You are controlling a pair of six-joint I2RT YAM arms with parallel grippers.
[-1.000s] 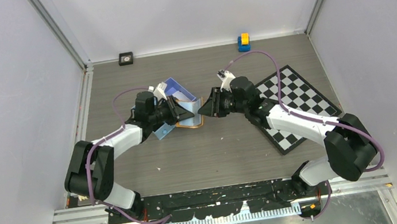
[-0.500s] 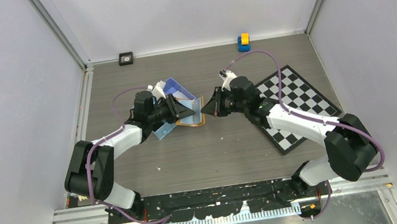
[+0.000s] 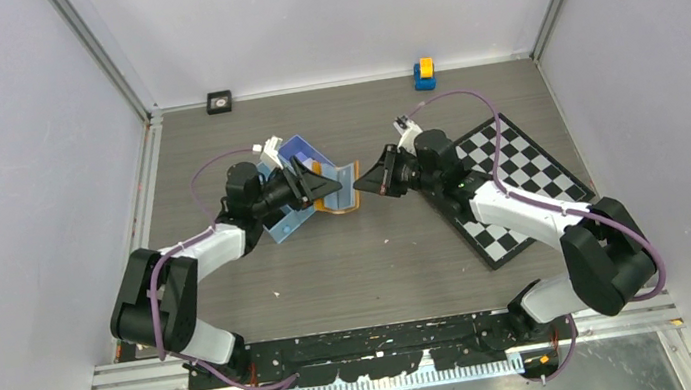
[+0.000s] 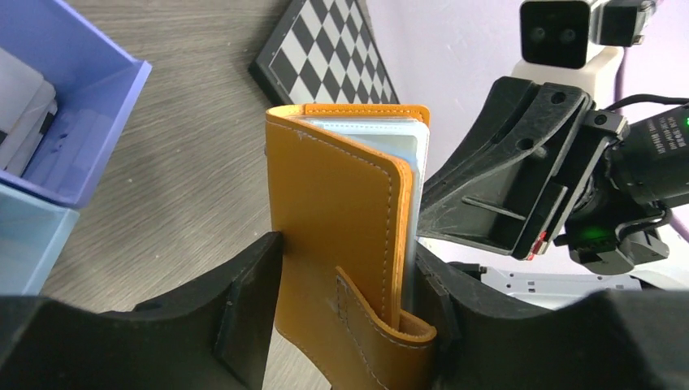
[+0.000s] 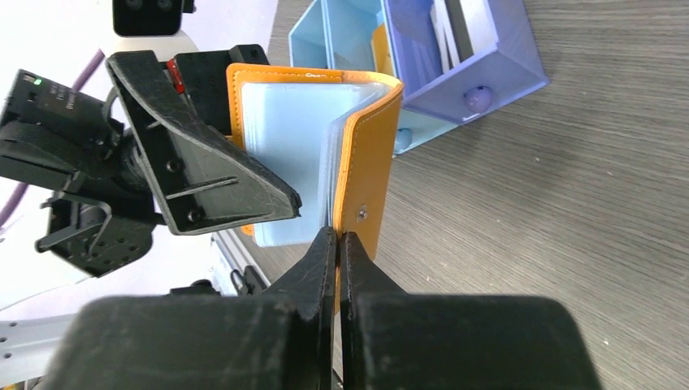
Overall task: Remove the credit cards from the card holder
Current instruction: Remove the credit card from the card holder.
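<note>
Card holder (image 5: 370, 162) is up off the table (image 3: 382, 271), standing on end between your two grippers, just beside the blue tray (image 3: 287, 225). Your right gripper (image 5: 337, 240) is pinched tight on the edge of one orange cover. Your left gripper (image 4: 348, 268) has its jaws apart; the holder fills the gap and touches both fingers (whether they press, cannot tell). Covers are parted. The pale blue plastic sleeves (image 5: 288, 154) sit inside, no credit card drawn out.

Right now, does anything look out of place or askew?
Only mildly. The blue tray lies diagonal to the edges of the table, beside the left arm. Whether it is tipped is unclear. The card holder is upright off the table in both arms' jaws, which fits the task.
</note>
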